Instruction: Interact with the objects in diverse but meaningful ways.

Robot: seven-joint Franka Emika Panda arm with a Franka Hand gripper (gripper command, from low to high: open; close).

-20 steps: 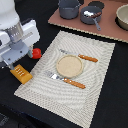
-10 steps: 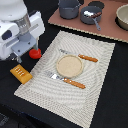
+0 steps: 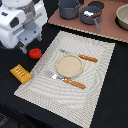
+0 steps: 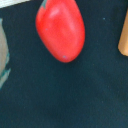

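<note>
A red tomato [image 3: 34, 53] lies on the black table just off the placemat's edge, toward the exterior view's left. It fills much of the wrist view as a glossy red oval [image 4: 60, 30]. A yellow-orange ridged block [image 3: 20, 74] rests a little nearer the front, and its edge [image 4: 124, 35] shows in the wrist view. My gripper [image 3: 23, 48] hangs under the white arm, above and just beside the tomato, touching nothing. Its fingers are too small and dark to read, and one shows at the wrist view's left edge.
A striped placemat [image 3: 95, 95] carries a round tan plate [image 3: 68, 65], an orange-handled knife [image 3: 87, 58] and an orange-handled fork [image 3: 70, 82]. At the back stand two grey pots [image 3: 69, 7] [image 3: 91, 15] and a bowl [image 3: 122, 16] on a brown board.
The arm has risen and drawn back from the yellow-orange block, which now lies fully uncovered. The tomato and block have not moved.
</note>
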